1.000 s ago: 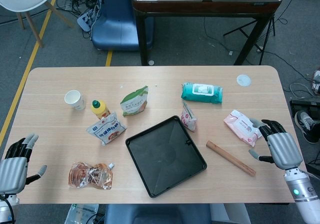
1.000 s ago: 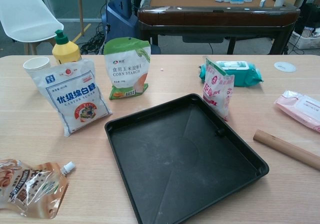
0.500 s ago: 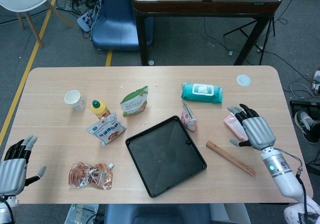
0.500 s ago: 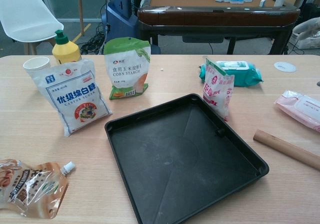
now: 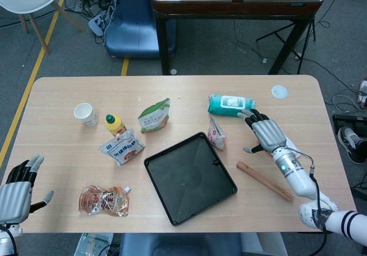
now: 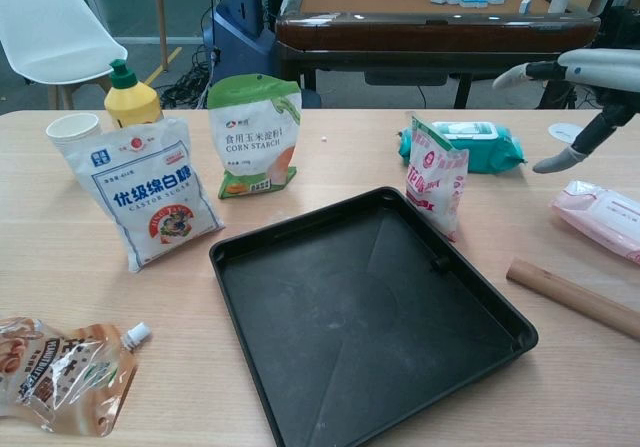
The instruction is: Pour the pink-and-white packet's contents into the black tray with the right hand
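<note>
The small pink-and-white packet (image 5: 216,134) (image 6: 436,175) stands upright at the far right corner of the black tray (image 5: 189,178) (image 6: 370,317), which has nothing in it. My right hand (image 5: 265,133) (image 6: 585,75) hovers open above the table to the right of the packet, fingers spread, a clear gap from it. It holds nothing. My left hand (image 5: 16,193) is open at the table's front left edge, far from everything, and shows only in the head view.
A wooden rolling pin (image 5: 265,180) (image 6: 575,297) lies right of the tray. A pink wipes pack (image 6: 608,217) sits under the right hand; teal wipes (image 5: 231,105) lie behind the packet. Corn starch bag (image 5: 154,115), sugar bag (image 5: 121,147), yellow bottle (image 5: 114,122), paper cup (image 5: 85,114) and snack pouch (image 5: 104,200) fill the left.
My right hand has swung from the table's right edge leftward and farther in, over the pink wipes pack, moving toward the packet. The left hand has sunk slightly.
</note>
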